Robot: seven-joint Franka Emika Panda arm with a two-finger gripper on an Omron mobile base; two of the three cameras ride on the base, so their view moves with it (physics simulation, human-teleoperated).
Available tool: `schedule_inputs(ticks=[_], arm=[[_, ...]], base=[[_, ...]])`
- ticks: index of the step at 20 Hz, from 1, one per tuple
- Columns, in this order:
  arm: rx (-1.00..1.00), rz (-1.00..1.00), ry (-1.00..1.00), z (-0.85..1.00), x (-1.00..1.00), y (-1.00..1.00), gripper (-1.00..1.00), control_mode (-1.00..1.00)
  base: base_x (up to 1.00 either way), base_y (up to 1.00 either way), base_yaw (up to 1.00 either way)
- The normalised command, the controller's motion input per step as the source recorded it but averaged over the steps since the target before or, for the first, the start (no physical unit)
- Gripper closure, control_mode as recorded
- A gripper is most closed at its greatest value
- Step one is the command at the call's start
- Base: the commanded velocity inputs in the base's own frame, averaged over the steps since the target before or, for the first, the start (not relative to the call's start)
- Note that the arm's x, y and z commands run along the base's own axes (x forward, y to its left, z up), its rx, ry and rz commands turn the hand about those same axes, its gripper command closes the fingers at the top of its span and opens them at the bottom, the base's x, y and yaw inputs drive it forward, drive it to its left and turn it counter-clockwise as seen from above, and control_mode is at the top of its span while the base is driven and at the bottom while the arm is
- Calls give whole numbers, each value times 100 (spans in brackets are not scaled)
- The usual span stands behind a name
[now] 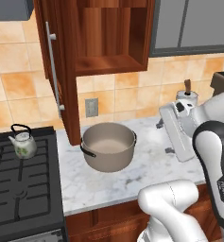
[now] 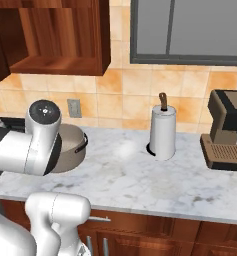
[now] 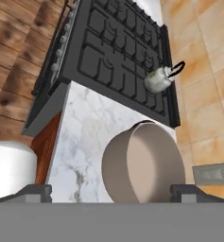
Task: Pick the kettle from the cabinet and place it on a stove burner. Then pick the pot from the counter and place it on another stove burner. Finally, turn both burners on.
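The kettle [image 1: 23, 144] stands upright on a far burner [image 1: 19, 156] of the black range [image 1: 23, 198], at the left of the scene, close to the tiled wall. In the hand view the kettle [image 3: 158, 79] sits on the grate near the range's wall-side edge, handle arched above it.

The pot [image 1: 108, 145] rests on the bench [image 1: 146, 175], just right of the range and apart from it, below the open cabinet [image 1: 108, 42]. It is upright, its pale inside showing. One dark loop handle faces the range; the other is at its far right rim. In the right base view the pot [image 2: 72, 145] is partly hidden behind the arm.

The cabinet door [image 1: 54, 71] stands open, its edge hanging just left of the pot.

The fingers [image 3: 111, 191] are spread wide and hold nothing. In the hand view the two tips stand to either side of the pot [image 3: 144, 163], which lies between and beyond them; contact cannot be confirmed. The hand [image 1: 177, 130] hangs to the right of the pot, above the bench.

A paper-towel roll [image 2: 162, 131] stands upright on the bench, well right of the pot. A coffee machine [image 2: 227, 132] stands at the far right.
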Motion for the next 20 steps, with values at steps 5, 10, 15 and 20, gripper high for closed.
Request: schedule_inputs(ticks=[5,10,15,20], arm=[[-7,0,0,-23,7,2,-100,-100],[-5,1,0,-19,19,0,-100,-100],[-4,4,0,-20,27,2,-100,-100],[-6,6,0,-25,33,10,-100,-100]], base=[[0,0,0],[0,0,0],[0,0,0],[0,0,0]])
